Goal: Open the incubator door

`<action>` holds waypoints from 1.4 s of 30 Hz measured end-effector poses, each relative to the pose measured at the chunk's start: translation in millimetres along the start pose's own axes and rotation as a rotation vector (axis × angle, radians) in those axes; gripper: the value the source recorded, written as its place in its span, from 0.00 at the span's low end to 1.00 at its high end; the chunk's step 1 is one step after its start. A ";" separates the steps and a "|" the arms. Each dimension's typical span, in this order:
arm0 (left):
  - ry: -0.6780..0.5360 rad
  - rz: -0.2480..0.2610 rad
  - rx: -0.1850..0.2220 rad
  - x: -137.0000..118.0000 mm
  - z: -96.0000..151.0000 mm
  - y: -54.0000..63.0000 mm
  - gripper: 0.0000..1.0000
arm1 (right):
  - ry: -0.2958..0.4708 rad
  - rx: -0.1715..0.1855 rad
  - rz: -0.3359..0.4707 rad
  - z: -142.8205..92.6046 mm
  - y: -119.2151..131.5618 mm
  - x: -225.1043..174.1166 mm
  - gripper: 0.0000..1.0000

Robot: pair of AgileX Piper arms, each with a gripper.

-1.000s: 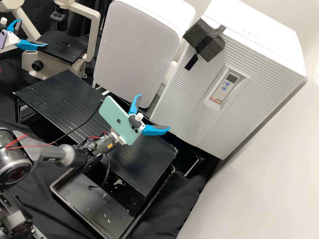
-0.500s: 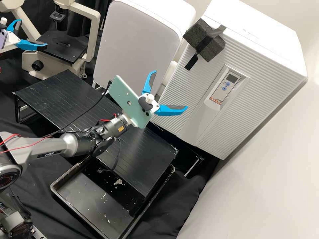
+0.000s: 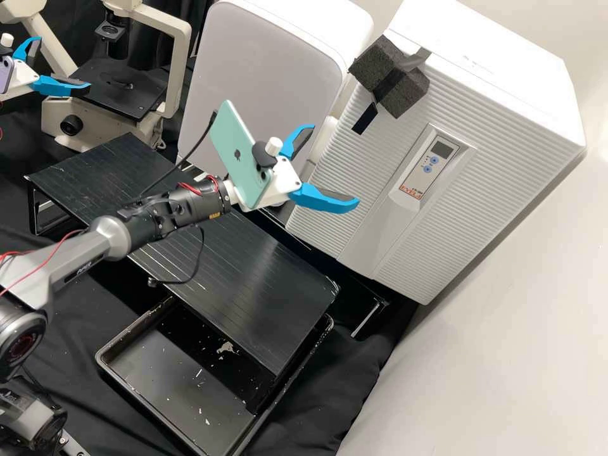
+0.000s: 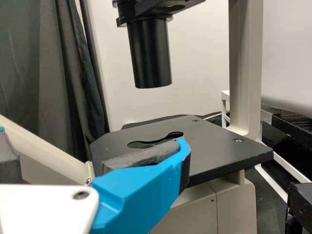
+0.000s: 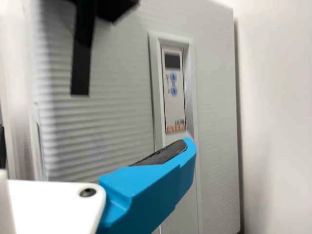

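In the high view the white incubator (image 3: 506, 133) stands at the right, its ridged front door (image 3: 354, 171) shut. A dark foam block (image 3: 405, 88) with a black strap (image 3: 365, 118) is fixed near the door's top edge. My right gripper (image 3: 334, 165), fingers spread and holding nothing, is in front of the door, low and left of the control panel (image 3: 430, 166). The right wrist view shows the right gripper (image 5: 100, 146) before the door (image 5: 97, 126), with the strap (image 5: 82, 63) hanging above. My left gripper (image 3: 64, 62) is open by the microscope; likewise the left gripper (image 4: 95, 146) in its wrist view.
A microscope (image 3: 120, 85) stands at the back left, its stage (image 4: 214, 146) beyond the left gripper. A white rounded appliance (image 3: 253, 69) adjoins the incubator. Below the right arm are a black slatted stand (image 3: 266, 304) and black tray (image 3: 158, 373). A wall rises at the right.
My right gripper has moved up and toward the incubator, turning somewhat on the way; its fingers stay apart. The left gripper and the door have not moved.
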 end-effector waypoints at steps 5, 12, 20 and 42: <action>0.000 0.000 0.000 0.0 0.0 0.0 1.00 | 0.023 -0.063 0.013 -10.5 -11.5 2.2 1.00; 0.000 0.000 0.000 0.0 0.0 0.0 1.00 | 0.005 -0.111 -0.015 -5.3 -30.8 12.2 1.00; 0.000 0.000 0.000 0.0 0.0 0.0 1.00 | -0.035 -0.132 0.021 7.0 -26.6 26.8 1.00; 0.000 0.000 0.000 0.0 0.0 0.0 1.00 | -0.032 -0.124 0.019 6.1 -27.8 26.8 0.00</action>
